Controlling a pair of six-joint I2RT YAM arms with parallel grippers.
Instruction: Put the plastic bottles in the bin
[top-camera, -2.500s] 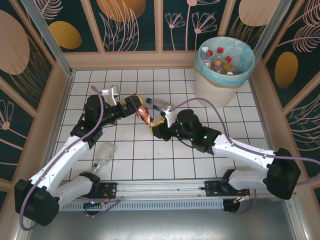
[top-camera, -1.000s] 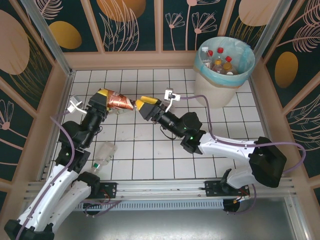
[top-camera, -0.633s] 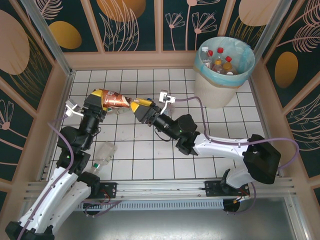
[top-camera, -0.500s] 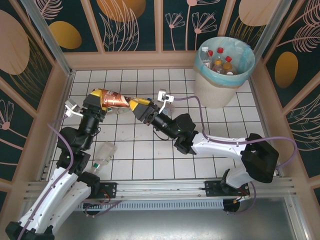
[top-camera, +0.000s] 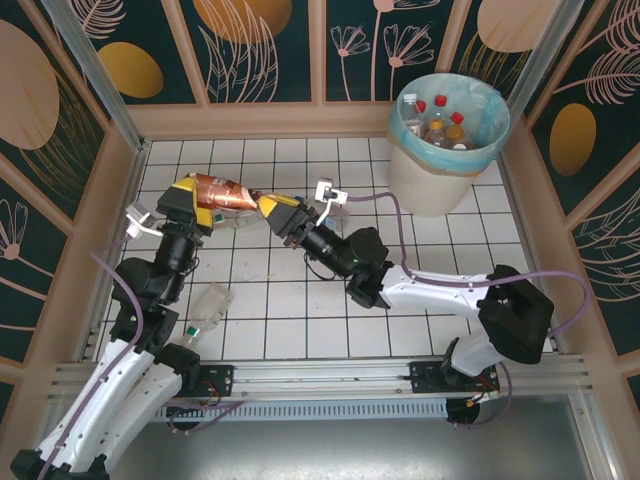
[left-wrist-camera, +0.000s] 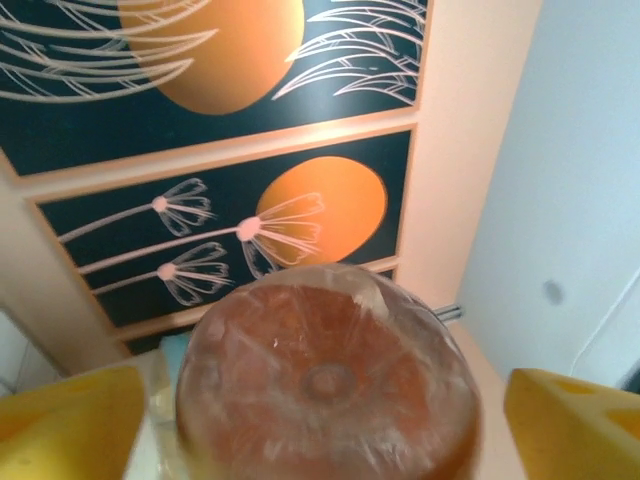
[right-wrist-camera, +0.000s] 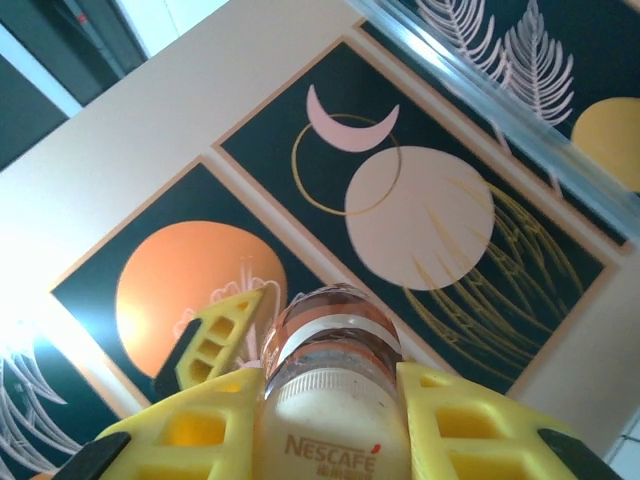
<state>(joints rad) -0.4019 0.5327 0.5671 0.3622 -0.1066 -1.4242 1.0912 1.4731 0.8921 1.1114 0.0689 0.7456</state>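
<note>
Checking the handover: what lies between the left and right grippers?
A brown-labelled bottle spans that stretch in the top view, base inside the open left gripper, cap end clamped by the right gripper.

The top camera looks steeply down from above and behind the arm bases over the whole tiled table (top-camera: 280, 330), while both wrist cameras sit close at opposite ends of one brown bottle (top-camera: 222, 190), angled up toward the patterned walls (top-camera: 250, 40).

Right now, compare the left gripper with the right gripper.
The left gripper is open, its fingers apart from the Nescafe bottle; the right gripper is shut on it. The left gripper flanks the bottle's base, the right gripper clamps its cap end. Both have yellow fingers.
</note>
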